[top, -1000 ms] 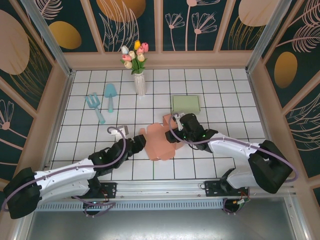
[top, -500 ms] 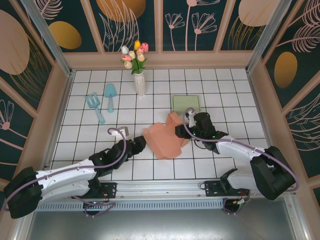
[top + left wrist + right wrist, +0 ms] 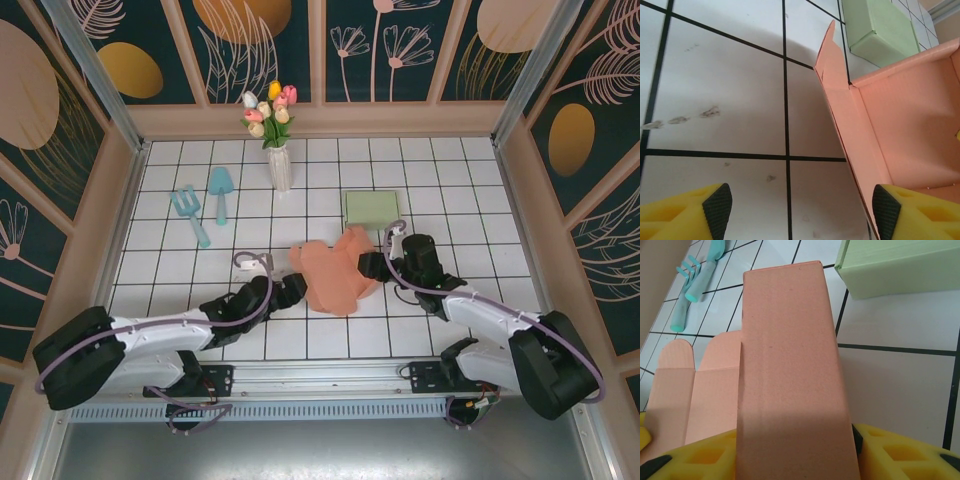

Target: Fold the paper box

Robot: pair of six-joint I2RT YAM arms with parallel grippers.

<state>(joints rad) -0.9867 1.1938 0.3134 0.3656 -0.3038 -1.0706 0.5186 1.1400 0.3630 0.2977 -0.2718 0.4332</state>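
— Where's the paper box?
— Middle of the table, between both arms, half raised. Left gripper gapes beside one wall, just starting to close.
— Right gripper?
— Flap runs between its fingers, presumably for folding; can't tell if it's pinched.
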